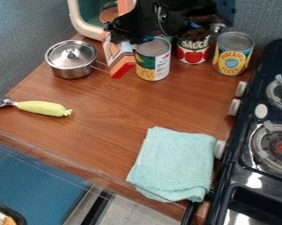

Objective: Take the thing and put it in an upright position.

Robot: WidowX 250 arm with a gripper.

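The black gripper (pixel 124 34) hangs at the top of the camera view, left of centre, with the dark arm above and right of it. Right below it, a small orange and white box-like thing (pixel 118 58) with a red end stands at a tilt between the steel pot and a can; its upper part is partly hidden by the gripper. Whether the gripper holds it cannot be made out. An upright can (pixel 153 60) with a yellow and green label is close on its right.
Left of the box is a lidded steel pot (pixel 71 60). Two more upright cans, a sauce can (pixel 193 52) and a pineapple can (pixel 233 55), stand at the back. A yellow-handled utensil (pixel 42 108) lies left, a teal cloth (pixel 175 163) front, the stove (pixel 257 165) right.
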